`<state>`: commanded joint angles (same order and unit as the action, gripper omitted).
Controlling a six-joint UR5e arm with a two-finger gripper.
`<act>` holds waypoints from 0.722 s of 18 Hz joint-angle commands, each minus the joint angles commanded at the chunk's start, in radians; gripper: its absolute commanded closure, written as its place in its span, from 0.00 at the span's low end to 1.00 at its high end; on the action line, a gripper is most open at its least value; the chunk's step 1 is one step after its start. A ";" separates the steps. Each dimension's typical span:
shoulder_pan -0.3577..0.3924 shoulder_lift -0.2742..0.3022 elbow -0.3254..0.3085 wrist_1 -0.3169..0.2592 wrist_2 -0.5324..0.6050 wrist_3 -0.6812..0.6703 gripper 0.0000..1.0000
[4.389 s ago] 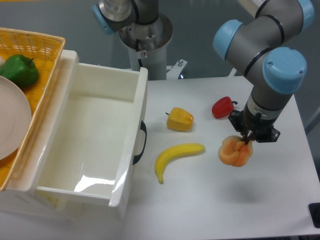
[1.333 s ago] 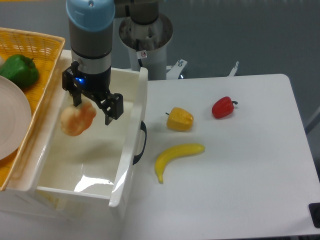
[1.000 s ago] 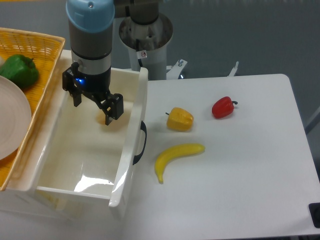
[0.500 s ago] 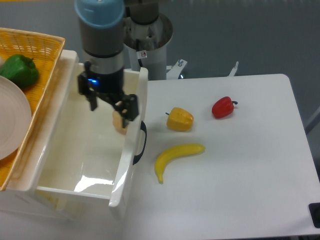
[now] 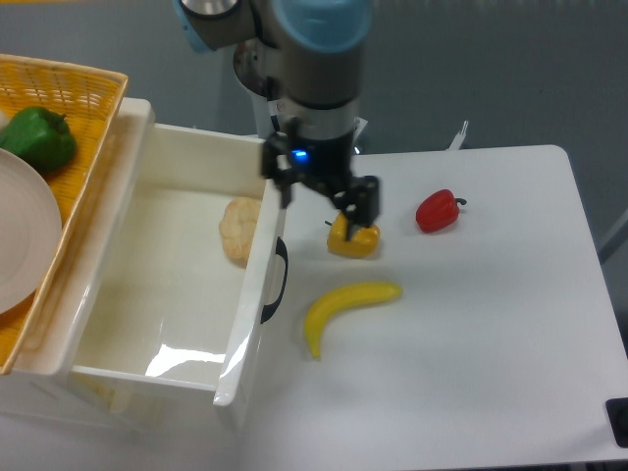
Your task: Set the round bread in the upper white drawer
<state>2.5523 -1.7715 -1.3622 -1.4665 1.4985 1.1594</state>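
The pale tan, lumpy round bread (image 5: 238, 231) lies inside the deep, glossy white plastic drawer (image 5: 147, 324), down on its floor and pressed up against the inner face of the front wall, close to where the black handle (image 5: 279, 283) is fixed on the outside. Nothing holds it. The arm's black two-finger tool (image 5: 325, 194) hangs just past that front wall, over the white counter (image 5: 471, 343), with its fingers spread apart and nothing between them; a small blue light glows on its body. One finger (image 5: 365, 199) stands in front of the smooth yellow-orange bell pepper (image 5: 351, 239), covering part of its top from where I stand, though I cannot tell whether it touches it. The other finger sits right at the drawer's front rim. Below the pepper on the counter lies a curved yellow banana (image 5: 345, 306), apart from both the pepper and the drawer handle. A small red pepper with a dark stem (image 5: 438, 210) rests farther to the right, well clear of the tool. On the far side of the drawer, a yellow woven basket (image 5: 78, 108) overlaps the drawer's edge; it carries a green bell pepper (image 5: 37, 139) and part of a plain white plate (image 5: 22, 240). The grey arm with its light blue joint caps (image 5: 314, 39) rises above the tool toward the base column at the back.
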 joint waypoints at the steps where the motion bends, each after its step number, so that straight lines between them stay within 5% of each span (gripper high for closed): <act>1: 0.015 -0.024 0.014 0.000 0.026 0.031 0.00; 5: 0.071 -0.112 0.023 0.012 0.091 0.129 0.00; 13: 0.118 -0.249 0.011 0.179 0.098 0.186 0.00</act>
<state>2.6706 -2.0201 -1.3514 -1.2871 1.5969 1.3453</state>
